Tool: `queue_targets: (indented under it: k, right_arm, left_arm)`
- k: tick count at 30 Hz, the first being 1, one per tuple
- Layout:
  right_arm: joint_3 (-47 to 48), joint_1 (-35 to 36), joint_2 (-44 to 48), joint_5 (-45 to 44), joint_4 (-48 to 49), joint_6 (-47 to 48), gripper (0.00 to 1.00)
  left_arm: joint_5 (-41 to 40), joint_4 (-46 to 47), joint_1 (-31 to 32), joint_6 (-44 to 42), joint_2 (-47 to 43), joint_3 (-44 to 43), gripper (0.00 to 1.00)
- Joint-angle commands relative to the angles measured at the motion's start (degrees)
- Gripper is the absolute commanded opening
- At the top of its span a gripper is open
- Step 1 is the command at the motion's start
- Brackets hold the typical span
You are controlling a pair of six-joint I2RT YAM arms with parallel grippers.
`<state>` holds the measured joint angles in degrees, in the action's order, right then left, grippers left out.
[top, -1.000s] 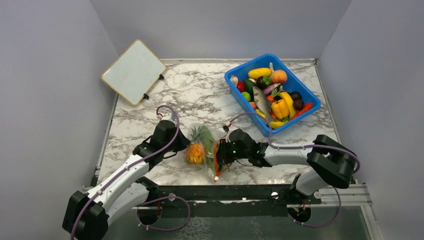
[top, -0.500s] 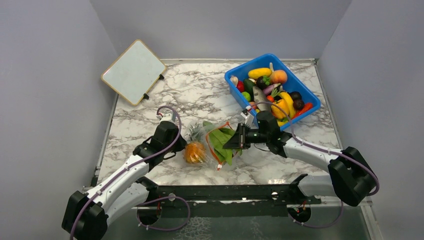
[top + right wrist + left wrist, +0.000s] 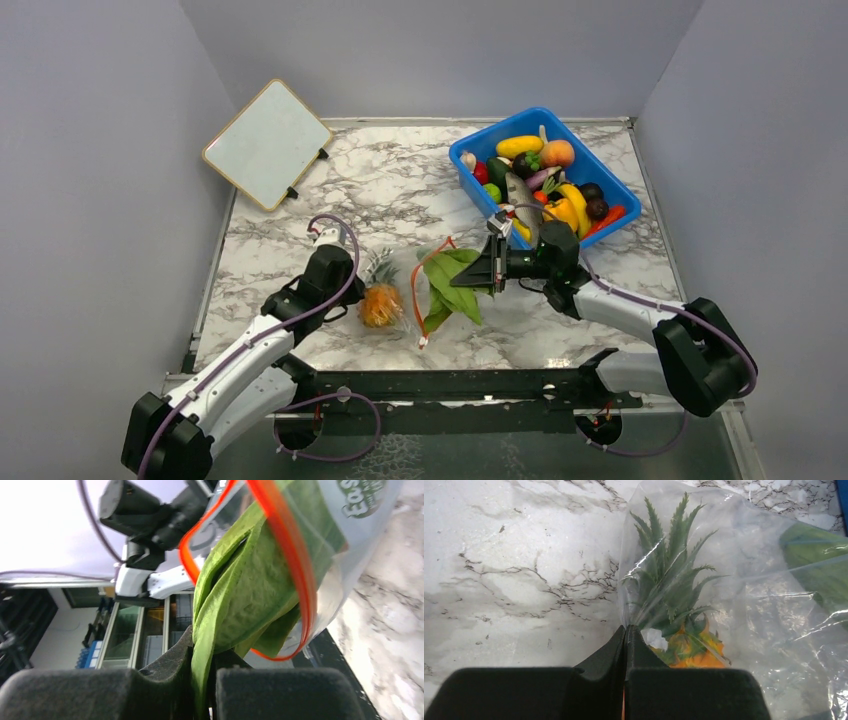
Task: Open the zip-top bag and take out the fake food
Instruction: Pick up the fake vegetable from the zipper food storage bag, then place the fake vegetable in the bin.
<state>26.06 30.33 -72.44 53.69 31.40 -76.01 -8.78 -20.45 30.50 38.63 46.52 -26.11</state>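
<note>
The zip-top bag (image 3: 400, 278) lies on its side on the marble between my two arms, its red-orange zip strip (image 3: 416, 290) gaping open toward the right. An orange pineapple (image 3: 381, 305) sits inside the bag, its green crown (image 3: 669, 580) pressed against the plastic (image 3: 749, 605). My left gripper (image 3: 357, 286) is shut on the bag's closed left edge (image 3: 625, 630). A long green leaf (image 3: 452, 288) hangs halfway out of the bag's mouth, and my right gripper (image 3: 462, 278) is shut on it. In the right wrist view the leaf (image 3: 250, 590) passes through the orange strip (image 3: 295, 570) into my pinched right gripper (image 3: 202, 672).
A blue bin (image 3: 497, 131) full of toy fruit and vegetables stands at the back right, just behind my right wrist. A small whiteboard (image 3: 268, 143) leans at the back left. Grey walls enclose the table on three sides.
My right gripper has swung right and back, drawing the green leaf out through the bag's mouth. The bag has shifted and stretched. My left gripper has kept its hold on the bag.
</note>
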Motion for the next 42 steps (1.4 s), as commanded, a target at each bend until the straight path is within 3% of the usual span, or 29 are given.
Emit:
queue_targets:
  k: [1, 5, 7, 15, 20, 25, 29, 42]
  right_arm:
    - [-1.7, -1.0, 1.0, 4.6, 19.5, -13.0, 0.01]
    - [-2.6, -1.3, 0.6, 5.7, 28.5, -18.4, 0.01]
    - [-1.8, -1.7, 1.3, 6.3, 26.1, -16.5, 0.01]
    - [7.9, -2.9, 8.5, 8.1, -6.5, 6.4, 0.01]
    - [18.2, -4.6, 11.4, 3.6, -35.9, 26.5, 0.01]
    - [31.2, -4.7, 13.8, -13.0, -60.8, 44.7, 0.01]
    - [38.4, -4.7, 17.0, -26.4, -69.9, 51.1, 0.01]
    - [41.7, -4.7, 19.7, -54.3, -70.7, 57.0, 0.01]
  left_arm:
    - [-3.7, -2.3, -0.1, -1.2, -0.8, 0.6, 0.0]
    - [-4.4, -2.6, 0.0, -1.1, -0.8, 0.6, 0.0]
    - [-4.5, -2.7, 0.0, -1.0, -1.0, 0.6, 0.0]
    - [-5.6, -3.1, -0.1, -0.3, -2.2, 0.9, 0.0]
    - [-5.7, -3.2, -0.1, 0.0, -2.7, 0.8, 0.0]
    - [-5.6, -3.2, 0.0, 0.0, -2.9, 0.6, 0.0]
    - [-5.4, -3.0, -0.1, 0.0, -2.9, 0.4, 0.0]
    - [-4.5, -2.5, -0.1, 0.1, -3.1, 0.0, 0.0]
